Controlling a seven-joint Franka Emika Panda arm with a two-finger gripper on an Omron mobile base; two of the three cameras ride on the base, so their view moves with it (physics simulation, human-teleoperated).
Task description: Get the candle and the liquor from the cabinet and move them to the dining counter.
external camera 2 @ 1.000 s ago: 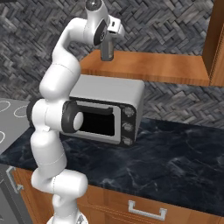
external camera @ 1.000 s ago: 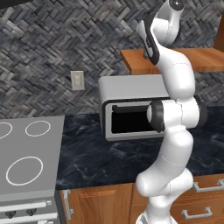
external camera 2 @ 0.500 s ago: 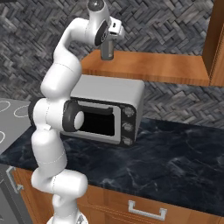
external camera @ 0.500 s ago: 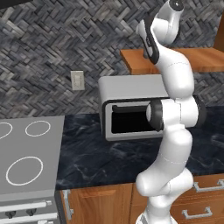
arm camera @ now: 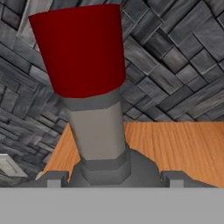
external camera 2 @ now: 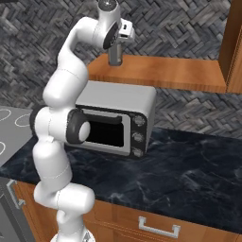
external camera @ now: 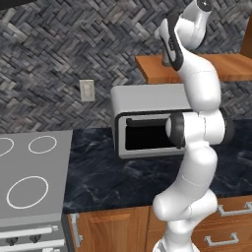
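The liquor point(arm camera: 94, 122), a grey bottle with a red cap, stands at the left end of the cabinet's shelf board point(external camera 2: 165, 73). My gripper point(arm camera: 114, 177) is raised to it and straddles the bottle's shoulders, one fingertip point(arm camera: 57, 177) on each side and close to the glass. The jaws still look open, with a sliver of space on both sides. From the right base view the liquor point(external camera 2: 115, 57) shows just under the hand; from the left base view the arm covers most of the bottle point(external camera: 166, 59). The candle and the dining counter are out of view.
A silver microwave point(external camera 2: 113, 118) sits on the black marble wall counter point(external camera 2: 189, 170) right below the shelf. The cabinet's wooden side wall point(external camera 2: 234, 42) closes the shelf's right end. A stove point(external camera: 29, 187) lies to the left, and wooden drawers point(external camera 2: 156, 227) are under the counter.
The jaws have drawn in toward the bottle. The arm has shifted a little to the right and the bottle has stayed in place.
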